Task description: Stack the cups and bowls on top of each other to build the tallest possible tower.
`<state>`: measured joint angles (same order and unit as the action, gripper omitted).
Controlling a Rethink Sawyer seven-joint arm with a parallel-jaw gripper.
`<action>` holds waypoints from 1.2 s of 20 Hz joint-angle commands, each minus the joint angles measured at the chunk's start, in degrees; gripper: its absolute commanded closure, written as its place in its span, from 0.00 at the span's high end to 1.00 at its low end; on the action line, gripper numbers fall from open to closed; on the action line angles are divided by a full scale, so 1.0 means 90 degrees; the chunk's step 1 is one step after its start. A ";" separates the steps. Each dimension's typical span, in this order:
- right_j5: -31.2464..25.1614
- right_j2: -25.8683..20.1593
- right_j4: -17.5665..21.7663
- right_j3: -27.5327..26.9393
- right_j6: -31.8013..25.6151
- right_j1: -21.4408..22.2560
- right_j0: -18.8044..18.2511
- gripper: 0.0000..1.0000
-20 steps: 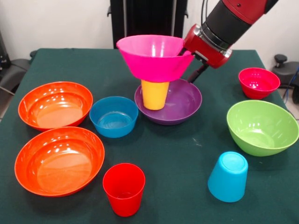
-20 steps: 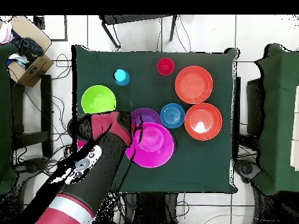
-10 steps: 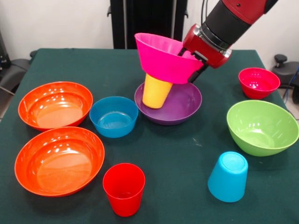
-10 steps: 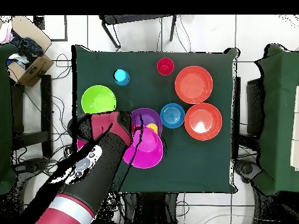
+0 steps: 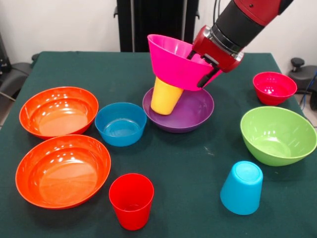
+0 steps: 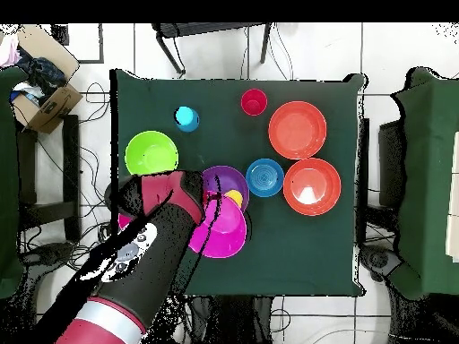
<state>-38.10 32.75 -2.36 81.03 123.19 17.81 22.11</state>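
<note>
My gripper (image 5: 200, 67) is shut on the right rim of the magenta bowl (image 5: 173, 62), which tilts steeply with its opening facing left. The bowl rests on a yellow cup (image 5: 165, 96) that leans to the right inside the purple bowl (image 5: 190, 116). In the overhead view the magenta bowl (image 6: 224, 231) covers part of the purple bowl (image 6: 222, 177), and the yellow cup (image 6: 234, 196) peeks out beside it. The arm (image 6: 152, 242) hides the gripper there.
Two orange bowls (image 5: 58, 110) (image 5: 63, 170) sit at the left, with a small blue bowl (image 5: 120, 123) beside them. A red cup (image 5: 131, 200) stands upright at the front. A light blue cup (image 5: 241, 187) sits upside down at the front right. A lime bowl (image 5: 277, 135) and a crimson bowl (image 5: 274, 87) are at the right.
The magenta bowl went from level on the yellow cup to steeply tilted and shifted right. The yellow cup went from upright to leaning. The gripper stayed at the same height.
</note>
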 commanded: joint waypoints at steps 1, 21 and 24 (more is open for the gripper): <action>0.0271 -0.0856 0.0546 -0.0176 -0.0317 -0.0184 -0.0477 1.00; 0.0717 -0.1513 0.1085 -0.0273 -0.0440 -0.0142 -0.1175 1.00; 0.0637 -0.1516 0.1113 -0.0298 -0.0379 -0.0119 -0.1161 1.00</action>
<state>-34.82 28.60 3.79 80.70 123.19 17.97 11.62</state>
